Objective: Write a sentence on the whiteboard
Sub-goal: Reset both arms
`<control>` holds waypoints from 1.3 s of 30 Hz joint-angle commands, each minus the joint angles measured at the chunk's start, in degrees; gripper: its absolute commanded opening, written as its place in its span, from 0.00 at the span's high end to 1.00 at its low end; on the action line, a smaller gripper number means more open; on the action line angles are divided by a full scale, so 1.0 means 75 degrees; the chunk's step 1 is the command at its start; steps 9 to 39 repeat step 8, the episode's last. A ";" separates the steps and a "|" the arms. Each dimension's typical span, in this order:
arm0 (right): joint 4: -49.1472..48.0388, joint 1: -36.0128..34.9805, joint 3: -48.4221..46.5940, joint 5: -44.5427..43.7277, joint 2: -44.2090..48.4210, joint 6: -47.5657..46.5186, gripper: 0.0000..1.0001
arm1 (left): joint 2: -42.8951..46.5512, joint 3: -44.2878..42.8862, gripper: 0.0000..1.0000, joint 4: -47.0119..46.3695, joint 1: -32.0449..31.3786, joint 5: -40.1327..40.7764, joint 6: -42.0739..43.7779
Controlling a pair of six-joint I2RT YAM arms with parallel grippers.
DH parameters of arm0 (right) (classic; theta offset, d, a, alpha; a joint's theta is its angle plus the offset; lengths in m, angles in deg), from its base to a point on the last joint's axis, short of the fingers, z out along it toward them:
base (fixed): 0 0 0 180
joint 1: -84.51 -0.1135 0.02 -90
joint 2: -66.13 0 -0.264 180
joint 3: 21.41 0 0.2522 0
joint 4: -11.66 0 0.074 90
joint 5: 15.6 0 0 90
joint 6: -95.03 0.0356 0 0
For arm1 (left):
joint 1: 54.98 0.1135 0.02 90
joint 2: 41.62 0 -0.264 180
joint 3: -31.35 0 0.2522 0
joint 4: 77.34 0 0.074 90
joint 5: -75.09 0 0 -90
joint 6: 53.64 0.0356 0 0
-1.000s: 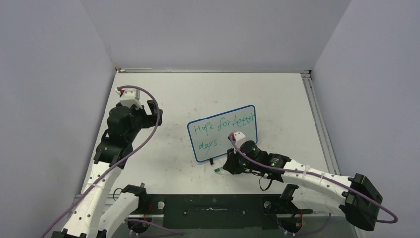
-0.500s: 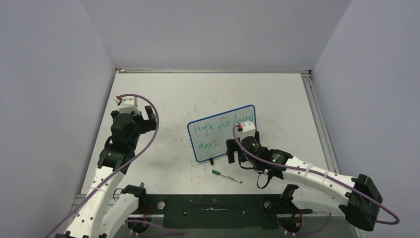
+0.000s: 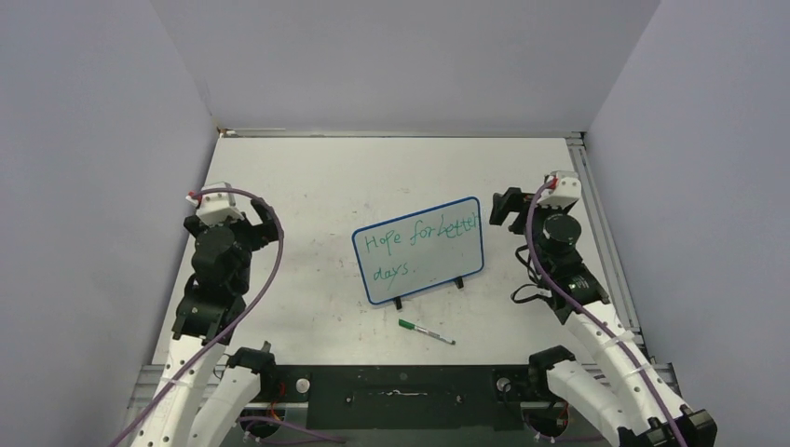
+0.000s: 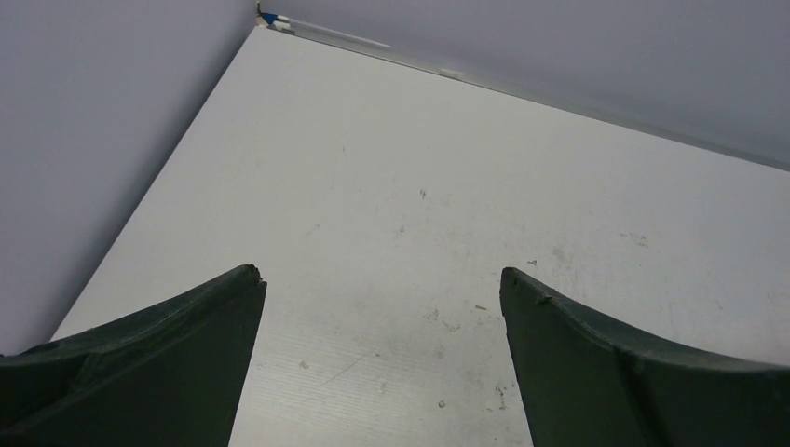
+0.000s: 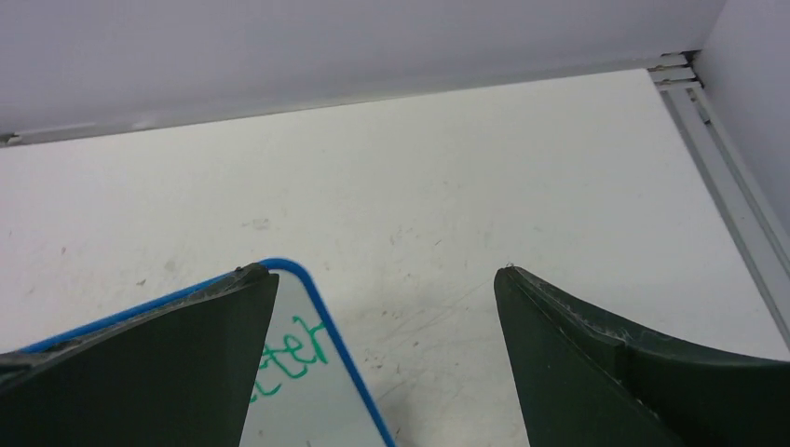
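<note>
The whiteboard (image 3: 419,270), blue-framed on two black feet, stands mid-table. On it, in green handwriting, is the sentence (image 3: 421,240) "Hope for better days." in two lines. A green marker (image 3: 426,331) lies loose on the table in front of the board. My right gripper (image 3: 529,197) hovers open and empty just right of the board's top right corner. The right wrist view shows that corner of the whiteboard (image 5: 349,372) and the sentence's letters "tter" (image 5: 296,349) beside the right gripper (image 5: 384,272). Far left of the board, my left gripper (image 3: 228,214) is open over bare table, and in its own view the left gripper (image 4: 377,273) holds nothing.
Grey walls close the table on the left, back and right. A metal rail (image 3: 596,214) runs along the right edge, also seen as the rail (image 5: 736,177) in the right wrist view. The tabletop (image 4: 419,186) is white and lightly scuffed.
My right gripper opened and let go of the marker, which now lies in front of the board. The right arm swung up to the board's right. The left arm drew back leftward.
</note>
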 commanded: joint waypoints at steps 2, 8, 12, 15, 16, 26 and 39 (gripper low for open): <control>-0.1188 0.1008 -0.0068 0.1389 0.0000 0.0002 0.10 | 0.0173 0.0031 0.04 -0.0526 0.0033 0.0216 0.0018; -0.1135 0.1035 0.0022 0.0930 0.0175 -0.0046 0.10 | 0.0153 0.0005 0.04 -0.0484 0.0033 0.0228 0.0041; -0.1135 0.1035 0.0022 0.0930 0.0175 -0.0046 0.10 | 0.0153 0.0005 0.04 -0.0484 0.0033 0.0228 0.0041; -0.1135 0.1035 0.0022 0.0930 0.0175 -0.0046 0.10 | 0.0153 0.0005 0.04 -0.0484 0.0033 0.0228 0.0041; -0.1135 0.1035 0.0022 0.0930 0.0175 -0.0046 0.10 | 0.0153 0.0005 0.04 -0.0484 0.0033 0.0228 0.0041; -0.1135 0.1035 0.0022 0.0930 0.0175 -0.0046 0.10 | 0.0153 0.0005 0.04 -0.0484 0.0033 0.0228 0.0041; -0.1135 0.1035 0.0022 0.0930 0.0175 -0.0046 0.10 | 0.0153 0.0005 0.04 -0.0484 0.0033 0.0228 0.0041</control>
